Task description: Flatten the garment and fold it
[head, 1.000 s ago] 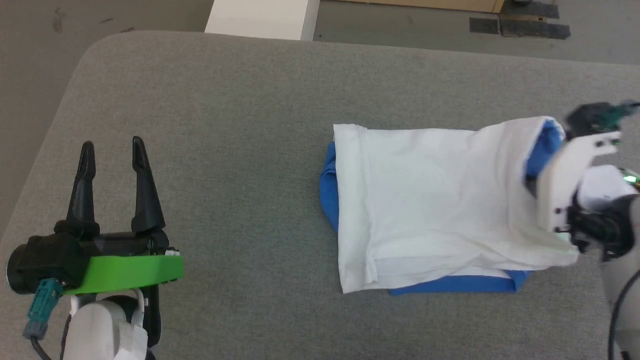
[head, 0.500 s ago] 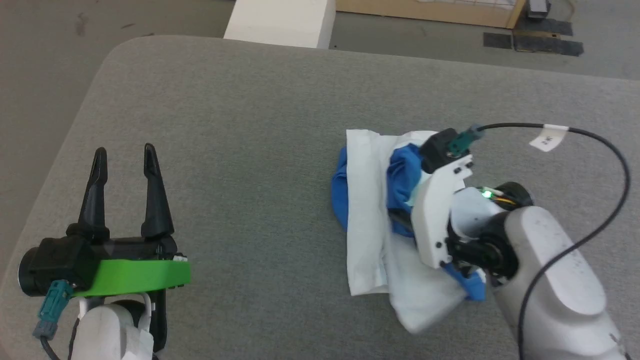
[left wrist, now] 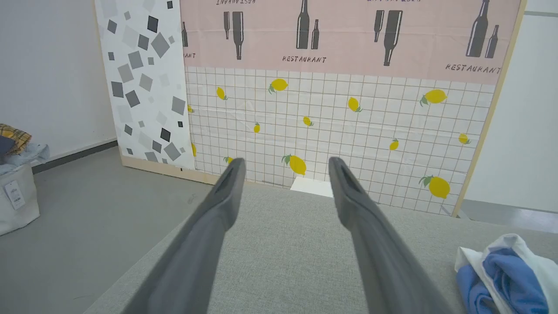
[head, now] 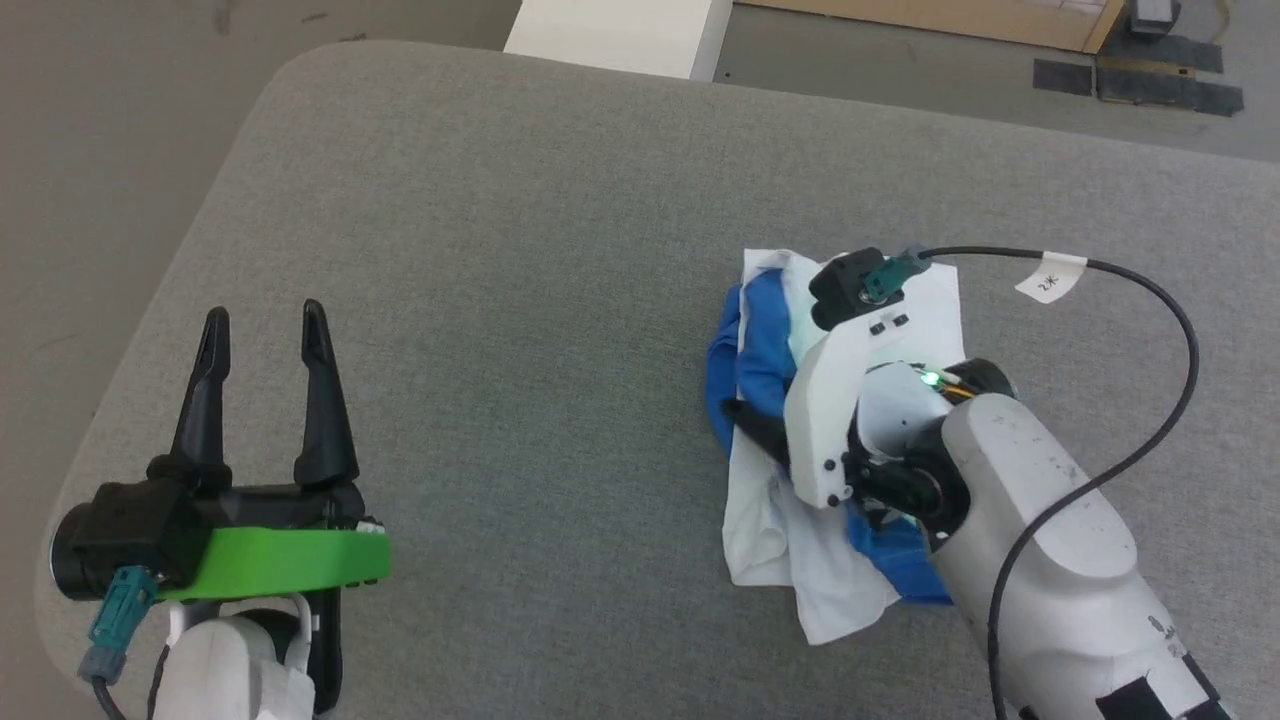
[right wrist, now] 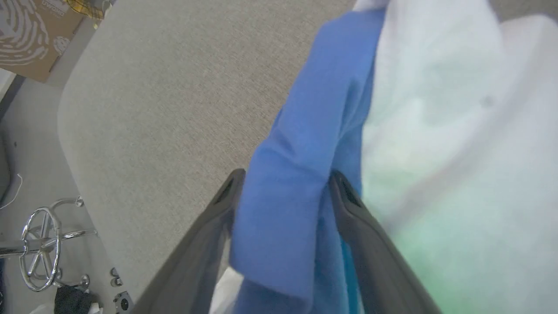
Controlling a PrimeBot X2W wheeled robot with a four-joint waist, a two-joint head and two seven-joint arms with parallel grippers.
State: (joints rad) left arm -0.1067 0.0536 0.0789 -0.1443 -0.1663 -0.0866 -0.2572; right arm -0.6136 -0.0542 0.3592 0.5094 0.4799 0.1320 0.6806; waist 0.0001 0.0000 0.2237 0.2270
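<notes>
Grey fabric worktop (head: 500, 250), with one garment (head: 770, 500) bunched up right of its middle under your right arm.

You have a broad bare stretch from the rounded far-left corner across to the garment, and more bare room between the garment and the far edge. The garment is a crumpled white and blue heap, well in from every edge you can see. Your right arm reaches in from the near right edge, wrist low over the heap. The right gripper (right wrist: 283, 183) has its two fingers spread wide, with a blue fold lying between them. Your left gripper (head: 264, 312) hovers by the near left edge, fingers pointing at the far edge and standing apart, nothing between them, well apart from the garment. Count: one garment, two grippers, two dark fingers each.
</notes>
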